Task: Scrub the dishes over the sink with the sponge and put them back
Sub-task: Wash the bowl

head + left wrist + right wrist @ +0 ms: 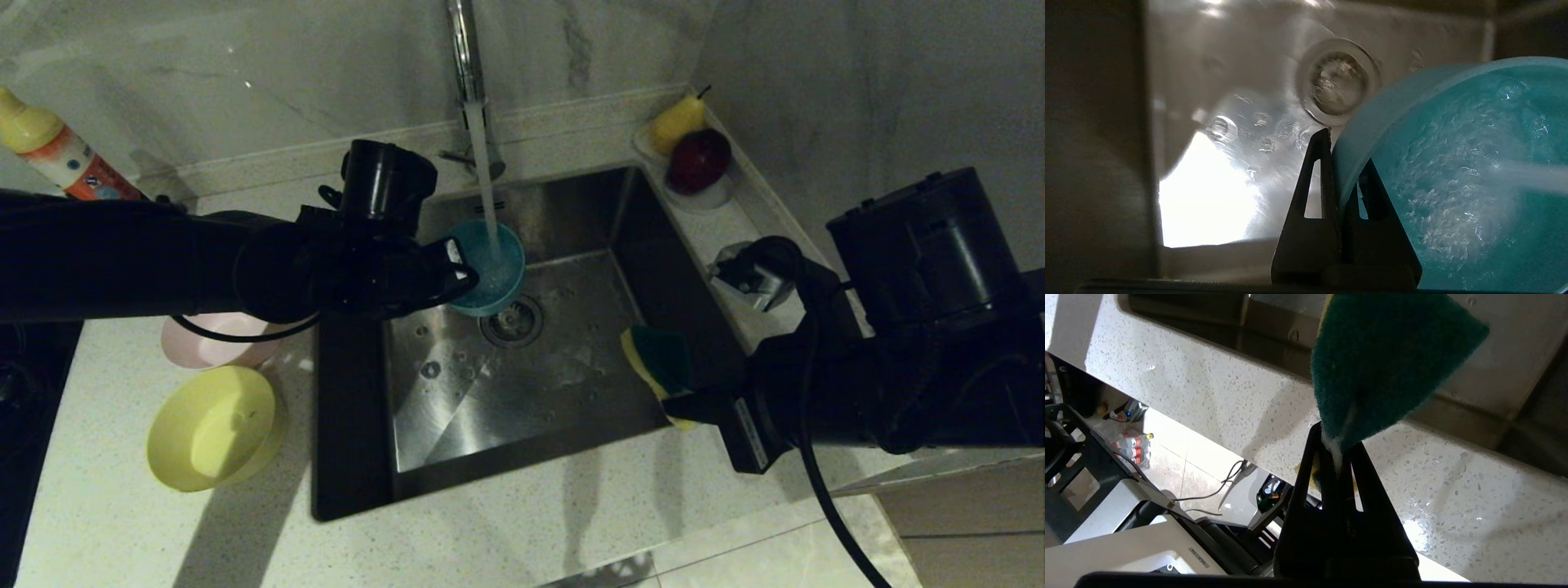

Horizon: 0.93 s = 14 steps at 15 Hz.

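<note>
My left gripper (459, 273) is shut on the rim of the light blue bowl (492, 265), holding it tilted over the sink (531, 392) under running water from the tap (465, 57). In the left wrist view one finger is outside the bowl (1453, 163) and one inside, with water foaming in it; the gripper (1345, 147) pinches the wall. My right gripper (679, 402) is shut on the yellow and green sponge (657, 359) at the sink's right front corner. The sponge (1384, 363) sticks out past the gripper (1337, 437). The pink bowl (208, 341) and yellow bowl (214, 429) sit on the counter left of the sink.
The drain strainer (512, 320) lies just below the blue bowl. A white fruit dish (709, 194) with a pear and an apple stands at the back right. A bottle (49, 147) is at the far left. A small metal fitting (747, 278) sits on the right ledge.
</note>
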{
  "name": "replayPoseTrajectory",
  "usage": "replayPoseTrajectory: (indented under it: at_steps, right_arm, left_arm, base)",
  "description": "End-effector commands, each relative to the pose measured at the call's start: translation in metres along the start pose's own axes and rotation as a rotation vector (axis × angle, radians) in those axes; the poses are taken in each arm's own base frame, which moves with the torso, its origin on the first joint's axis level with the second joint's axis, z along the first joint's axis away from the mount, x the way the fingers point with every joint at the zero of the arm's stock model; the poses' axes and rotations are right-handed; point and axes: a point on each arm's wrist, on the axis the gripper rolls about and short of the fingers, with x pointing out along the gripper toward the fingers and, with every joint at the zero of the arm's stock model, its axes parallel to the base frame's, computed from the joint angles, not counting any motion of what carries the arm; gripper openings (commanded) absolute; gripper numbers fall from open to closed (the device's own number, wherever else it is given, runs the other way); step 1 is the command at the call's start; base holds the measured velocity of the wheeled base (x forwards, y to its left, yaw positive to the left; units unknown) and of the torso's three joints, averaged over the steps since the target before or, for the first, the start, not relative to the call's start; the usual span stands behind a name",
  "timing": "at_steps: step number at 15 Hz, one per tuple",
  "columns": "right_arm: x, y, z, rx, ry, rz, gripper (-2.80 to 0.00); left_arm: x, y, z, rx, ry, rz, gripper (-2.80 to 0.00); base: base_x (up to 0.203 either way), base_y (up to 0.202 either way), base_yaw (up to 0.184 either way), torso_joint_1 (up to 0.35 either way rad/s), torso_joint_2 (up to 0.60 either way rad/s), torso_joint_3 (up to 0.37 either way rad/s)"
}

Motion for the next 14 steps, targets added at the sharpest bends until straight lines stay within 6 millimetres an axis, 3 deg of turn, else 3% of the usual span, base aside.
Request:
replayPoseTrajectory:
  at_steps: [1,5,9,14]
  right_arm:
    - [-0.001,-0.001,-0.003,0.002,0.006,-0.001,-2.80]
    - [-0.003,-0.001,-0.002,0.002,-0.001,-0.002,-2.80]
    - [0.001,-0.001,-0.004,0.007,0.015,-0.004,-2.80]
    - [-0.001,-0.001,-0.004,0.006,0.013,-0.005,-2.80]
  left_arm:
    - [-0.010,0.001,0.010,-0.014,-0.079,0.038,-2.80]
    - [-0.042,0.009,0.048,0.020,-0.264,0.038,-2.80]
    - [-0.083,0.025,0.061,0.074,-0.350,0.047,-2.80]
    - [-0.090,0.039,0.069,0.150,-0.543,0.050,-2.80]
  base:
    - [0.000,0.000,0.000,0.000,0.00,0.000]
    - [0.000,0.000,0.000,0.000,0.00,0.000]
    - [0.000,0.000,0.000,0.000,0.00,0.000]
    - [0.000,0.000,0.000,0.000,0.00,0.000]
